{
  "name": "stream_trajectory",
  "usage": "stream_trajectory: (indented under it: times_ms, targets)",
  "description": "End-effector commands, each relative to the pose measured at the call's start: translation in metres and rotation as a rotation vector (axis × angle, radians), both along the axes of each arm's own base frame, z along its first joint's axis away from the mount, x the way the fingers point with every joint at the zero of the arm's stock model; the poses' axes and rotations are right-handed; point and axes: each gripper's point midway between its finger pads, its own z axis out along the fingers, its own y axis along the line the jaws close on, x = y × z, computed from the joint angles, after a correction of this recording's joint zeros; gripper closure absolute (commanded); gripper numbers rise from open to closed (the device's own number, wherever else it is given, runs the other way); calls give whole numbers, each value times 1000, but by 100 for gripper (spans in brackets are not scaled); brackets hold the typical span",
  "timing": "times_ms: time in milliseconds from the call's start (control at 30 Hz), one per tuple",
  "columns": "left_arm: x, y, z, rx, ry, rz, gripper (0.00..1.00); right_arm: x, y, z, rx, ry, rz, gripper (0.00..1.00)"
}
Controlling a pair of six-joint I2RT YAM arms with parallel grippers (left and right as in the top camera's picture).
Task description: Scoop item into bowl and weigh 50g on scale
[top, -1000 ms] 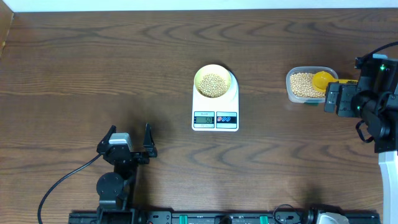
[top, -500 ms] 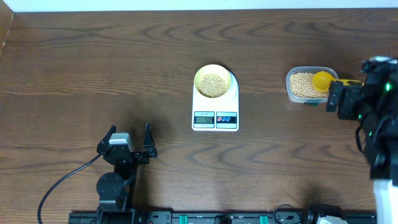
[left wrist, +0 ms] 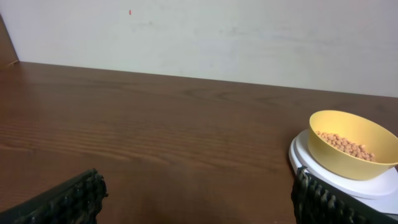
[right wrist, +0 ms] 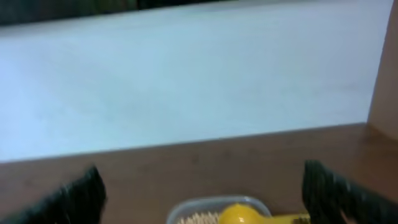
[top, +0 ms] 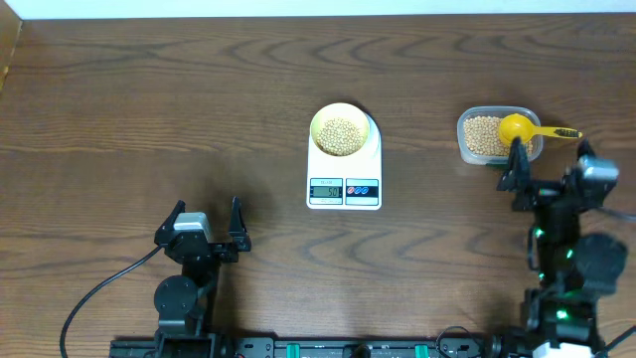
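Observation:
The white scale [top: 343,168] stands mid-table with the pale-yellow bowl [top: 316,121] on it, and tan beans [top: 341,135] lie in the bowl. My left gripper [top: 207,221] rests open near the front left, nothing between its fingers. In the left wrist view the bowl [left wrist: 348,165] and scale [left wrist: 311,163] sit just past the right finger of the open left gripper [left wrist: 196,199]. My right gripper [top: 550,155] stands open just in front of the clear container [top: 460,134]. It is empty in the right wrist view too [right wrist: 205,190].
The clear container holds more beans [top: 482,136] and a bright yellow scoop [top: 517,127], whose handle sticks out to the right. The right wrist view shows the container [right wrist: 199,208] and scoop [right wrist: 242,214] low between the fingers. A black cable [top: 99,288] trails at the front left.
The right arm has swung from the table's right edge toward the front; its open gripper now faces the container from the near side. The scoop's handle is uncovered. Left arm still.

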Motion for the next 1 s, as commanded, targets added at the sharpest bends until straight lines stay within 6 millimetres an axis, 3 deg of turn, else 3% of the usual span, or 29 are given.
stream_trajectory:
  times_ms: [0, 367, 633, 767, 967]
  targets:
    - [-1, 7, -16, 4, 50, 36, 2, -10, 5, -16, 32, -51, 24, 1]
    - [-1, 7, -16, 4, 50, 36, 2, -27, 3, -72, 37, 2, -6, 1]
    - [-1, 7, -16, 4, 50, 36, 2, -31, 9, -81, -72, 42, 8, 1]
    - [-1, 7, -16, 4, 50, 36, 2, -34, 11, -99, -116, 116, 15, 1]
    - [-1, 7, -16, 4, 50, 36, 2, -42, 8, -110, -112, 158, -2, 1]
